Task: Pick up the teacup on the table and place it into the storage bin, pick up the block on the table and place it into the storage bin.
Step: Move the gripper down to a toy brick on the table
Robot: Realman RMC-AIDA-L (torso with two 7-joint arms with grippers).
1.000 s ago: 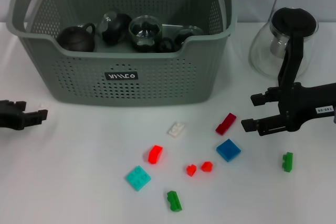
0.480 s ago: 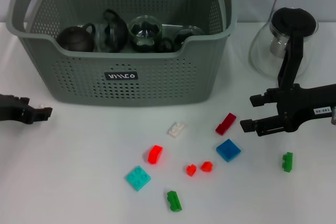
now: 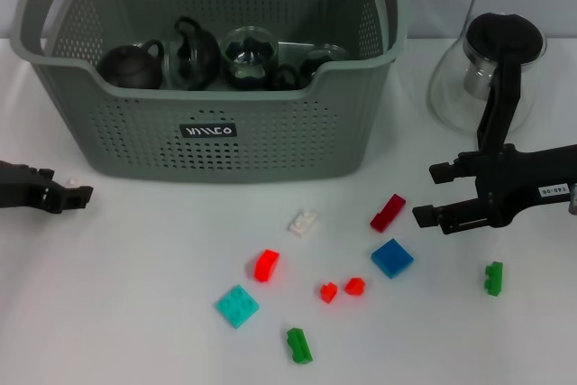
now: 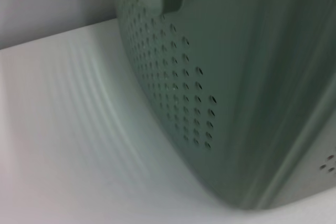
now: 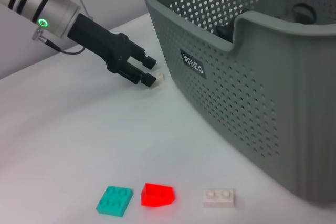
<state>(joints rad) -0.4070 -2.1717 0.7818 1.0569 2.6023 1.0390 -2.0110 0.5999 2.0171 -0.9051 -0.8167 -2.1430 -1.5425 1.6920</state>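
While the left gripper is at a half-hidden white block, its arm is cropped.

The table is viewed from above by the head camera; the storage bin wall is shared with both wrist views.

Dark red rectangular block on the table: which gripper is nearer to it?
Right. The right gripper hovers just beside the dark red rectangular block, toward the robot's right. The left gripper is far across the table, by the storage bin's left front corner.
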